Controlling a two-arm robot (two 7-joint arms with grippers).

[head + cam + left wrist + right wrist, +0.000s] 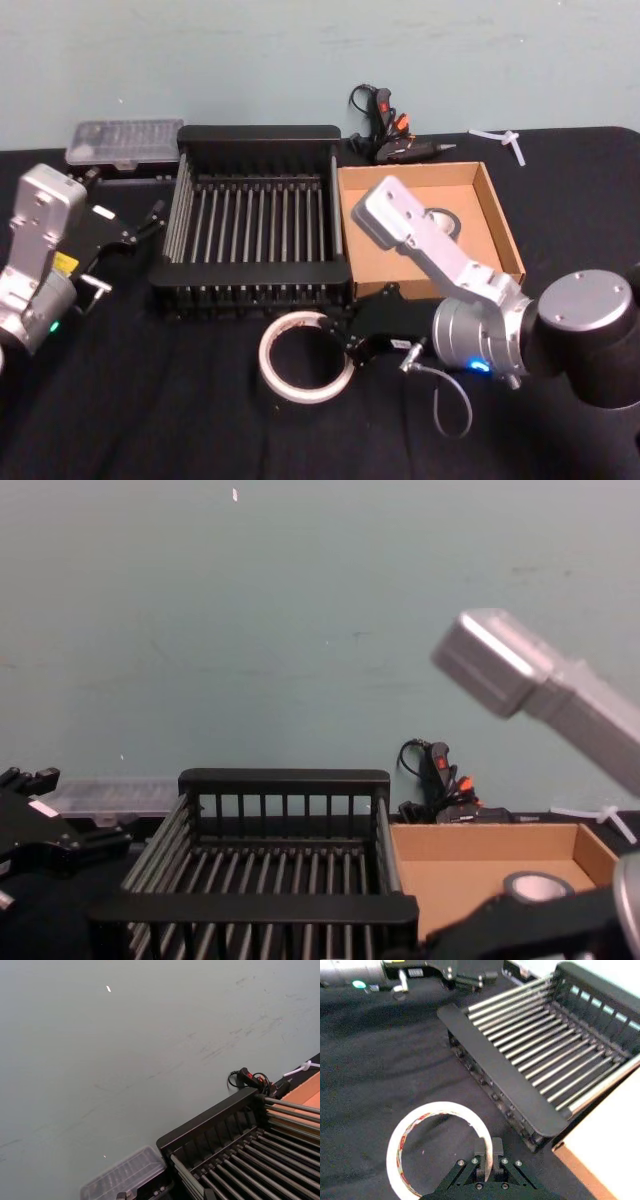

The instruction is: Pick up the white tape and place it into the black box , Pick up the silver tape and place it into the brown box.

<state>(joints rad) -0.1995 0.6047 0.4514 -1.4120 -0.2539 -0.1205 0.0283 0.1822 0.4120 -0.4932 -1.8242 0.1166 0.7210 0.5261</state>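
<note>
Nearest the camera, the right gripper (487, 1159) was clamped on the white tape's (303, 356) rim, above the black cloth before the black box (252, 214). Silver tape (537, 887) lay inside the brown box (500, 225). Left gripper (150, 222) sat parked beside the black box, jaws open.

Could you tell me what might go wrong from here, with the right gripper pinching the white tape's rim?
The right gripper grips the white tape only by its thin wall, so the ring may swing or slip when carried. The black box has a thick near rim, which a dangling ring could catch. Its barred floor could leave the tape tilted. The silver tape already lies in the brown box.
</note>
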